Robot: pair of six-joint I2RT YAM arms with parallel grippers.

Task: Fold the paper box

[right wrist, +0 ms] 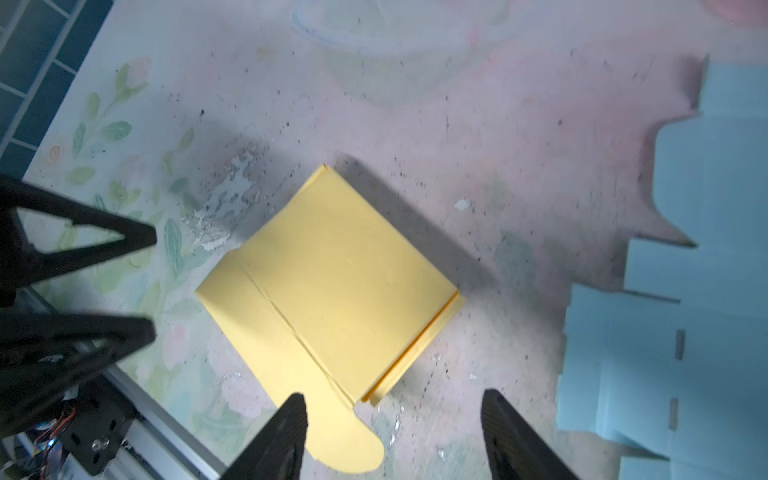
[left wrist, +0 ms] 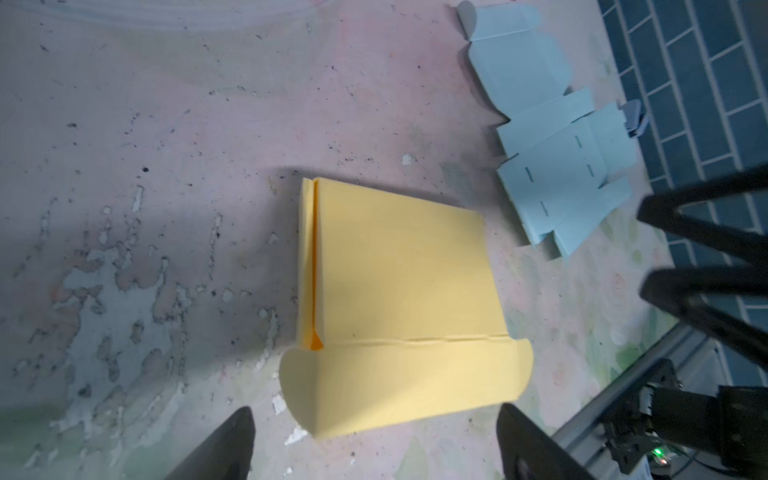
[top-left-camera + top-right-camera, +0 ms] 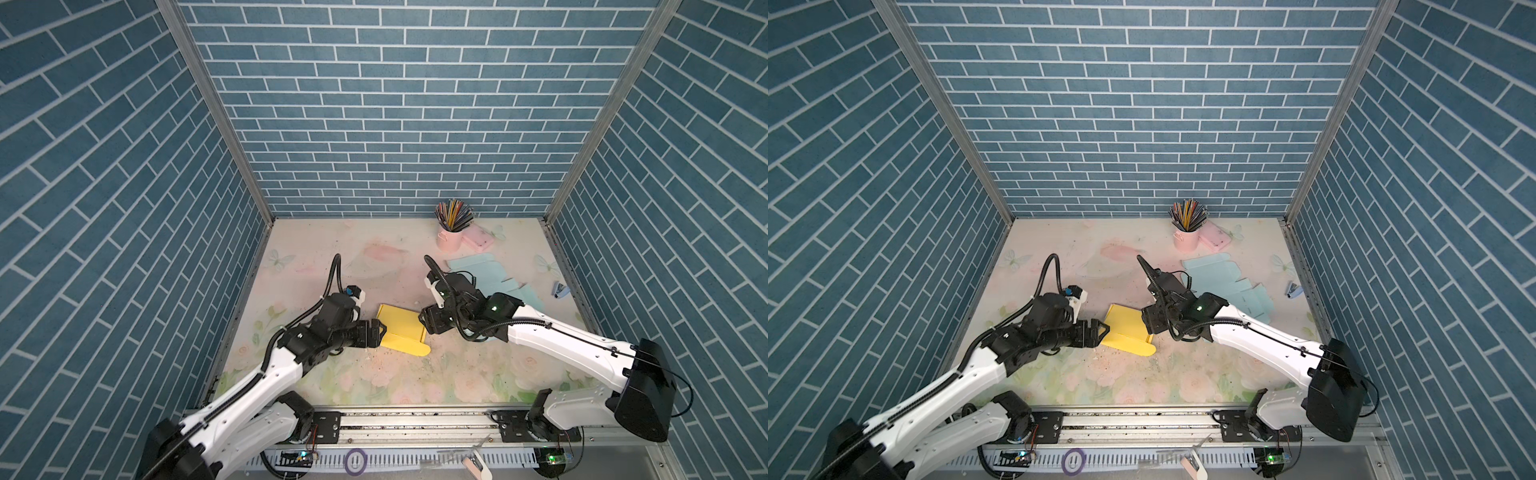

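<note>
Yellow paper box lies flat mid table, right between the 2 grippers: left gripper at its left edge, right gripper at its right edge, about equally near; both jaws wide, holding nothing; rounded flap on near side

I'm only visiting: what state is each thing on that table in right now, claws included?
Yellow box: partly folded, lying flat, rounded flap sticking out.
Blue box sheet: unfolded, flat on the table.
Pink cup: upright, full of pencils.
Left gripper: open, at the yellow box's edge.
Right gripper: open, at its opposite edge.
</note>
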